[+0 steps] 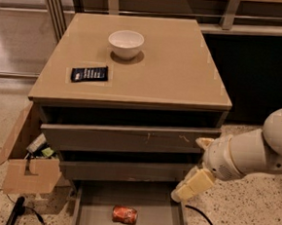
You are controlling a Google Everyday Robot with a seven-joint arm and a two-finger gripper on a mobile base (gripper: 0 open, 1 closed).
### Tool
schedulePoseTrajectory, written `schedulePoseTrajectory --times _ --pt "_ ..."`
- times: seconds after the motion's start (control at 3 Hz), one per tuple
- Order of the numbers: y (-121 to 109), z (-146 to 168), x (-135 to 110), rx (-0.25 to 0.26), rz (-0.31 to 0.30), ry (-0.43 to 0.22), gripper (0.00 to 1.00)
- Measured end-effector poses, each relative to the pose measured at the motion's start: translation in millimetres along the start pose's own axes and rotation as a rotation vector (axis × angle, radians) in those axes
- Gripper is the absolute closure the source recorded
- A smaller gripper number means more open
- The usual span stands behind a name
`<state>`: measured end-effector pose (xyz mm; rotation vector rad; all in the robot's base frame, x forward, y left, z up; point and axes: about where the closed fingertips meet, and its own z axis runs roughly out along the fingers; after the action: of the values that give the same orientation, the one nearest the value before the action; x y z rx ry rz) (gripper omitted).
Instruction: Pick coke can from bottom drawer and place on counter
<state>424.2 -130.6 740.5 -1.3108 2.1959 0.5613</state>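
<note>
The coke can (124, 214) is small and red-orange. It lies on its side on the grey floor of the open bottom drawer (161, 223), near the middle. My gripper (190, 186) hangs on the white arm at the right of the cabinet. It is just above the drawer's right wall, right of the can and higher, and apart from it. The tan counter (174, 63) tops the cabinet.
A white bowl (125, 43) and a flat black packet (89, 73) sit on the counter's left half. The two upper drawers (124, 137) stick out slightly. An open cardboard box (27, 166) stands on the floor at the left. A black cable (205, 222) runs by the drawer's right side.
</note>
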Motion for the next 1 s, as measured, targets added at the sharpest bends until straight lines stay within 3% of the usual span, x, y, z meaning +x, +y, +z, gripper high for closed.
schedulePoseTrajectory --times 0.33,0.67,1.0 --pt "-1 41 17 0.005 0.028 -0.010 0.00" --pt "-7 82 47 0.024 -0.011 -0.020 0.00" --pt "-24 107 58 0.003 -0.125 -0.050 0.00"
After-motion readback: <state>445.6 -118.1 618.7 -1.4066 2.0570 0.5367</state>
